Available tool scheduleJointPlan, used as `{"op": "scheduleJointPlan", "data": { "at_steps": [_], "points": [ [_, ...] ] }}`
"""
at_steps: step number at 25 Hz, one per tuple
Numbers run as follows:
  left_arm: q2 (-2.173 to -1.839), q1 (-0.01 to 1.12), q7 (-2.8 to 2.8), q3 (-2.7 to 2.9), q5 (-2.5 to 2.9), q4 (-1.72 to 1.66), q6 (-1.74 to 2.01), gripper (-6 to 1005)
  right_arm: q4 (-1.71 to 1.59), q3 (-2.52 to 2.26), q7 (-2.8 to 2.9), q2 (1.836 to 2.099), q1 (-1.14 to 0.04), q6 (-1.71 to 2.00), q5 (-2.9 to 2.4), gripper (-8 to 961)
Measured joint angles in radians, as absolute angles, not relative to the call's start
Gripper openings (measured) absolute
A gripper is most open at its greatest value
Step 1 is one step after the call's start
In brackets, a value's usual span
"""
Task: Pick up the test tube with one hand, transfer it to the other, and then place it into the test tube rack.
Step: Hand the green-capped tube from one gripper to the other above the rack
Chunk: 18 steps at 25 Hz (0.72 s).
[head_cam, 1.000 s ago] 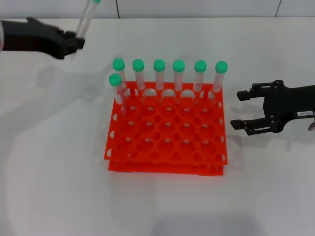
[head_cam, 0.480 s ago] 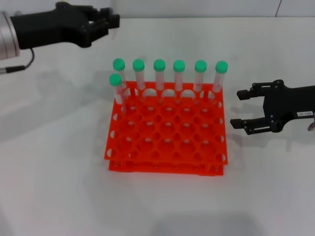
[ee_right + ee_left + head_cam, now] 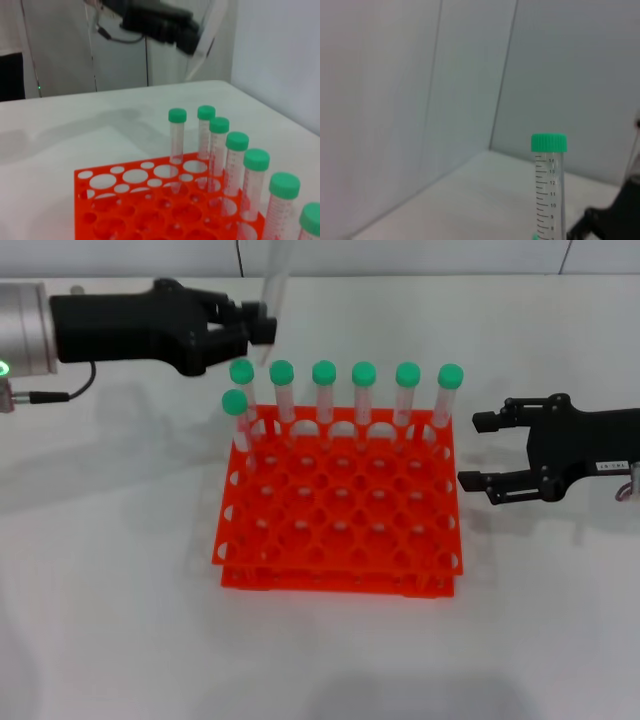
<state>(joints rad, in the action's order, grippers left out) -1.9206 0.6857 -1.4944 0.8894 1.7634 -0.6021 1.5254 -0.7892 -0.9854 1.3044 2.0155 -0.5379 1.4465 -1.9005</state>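
My left gripper (image 3: 262,328) hangs over the table just behind the back left corner of the orange test tube rack (image 3: 340,580), shut on the lower part of the clear test tube (image 3: 273,285). The tube points upward and runs out of the head view's top. In the left wrist view the test tube (image 3: 549,190) stands upright with its green cap on top. The right wrist view shows the left gripper (image 3: 192,42) far off, holding the tilted test tube (image 3: 207,42) above the rack (image 3: 115,200). My right gripper (image 3: 472,451) waits open just right of the rack.
Seven green-capped tubes (image 3: 364,390) stand in the rack: six along the back row and one (image 3: 236,420) at the left of the second row. The other holes are vacant. White table surrounds the rack, with a wall behind it.
The left arm has swung right from the far left to the rack's back left corner, carrying the tube. The right gripper has shifted slightly toward the rack.
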Motion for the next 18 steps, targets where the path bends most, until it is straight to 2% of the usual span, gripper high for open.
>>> {"op": "scheduleJointPlan", "data": {
  "at_steps": [18],
  "points": [
    [-1.929, 0.785, -1.537, 0.892, 1.951, -0.576, 1.510, 191, -0.751, -0.981, 1.264, 2.016, -0.535, 1.426, -1.865, 764]
  ]
}}
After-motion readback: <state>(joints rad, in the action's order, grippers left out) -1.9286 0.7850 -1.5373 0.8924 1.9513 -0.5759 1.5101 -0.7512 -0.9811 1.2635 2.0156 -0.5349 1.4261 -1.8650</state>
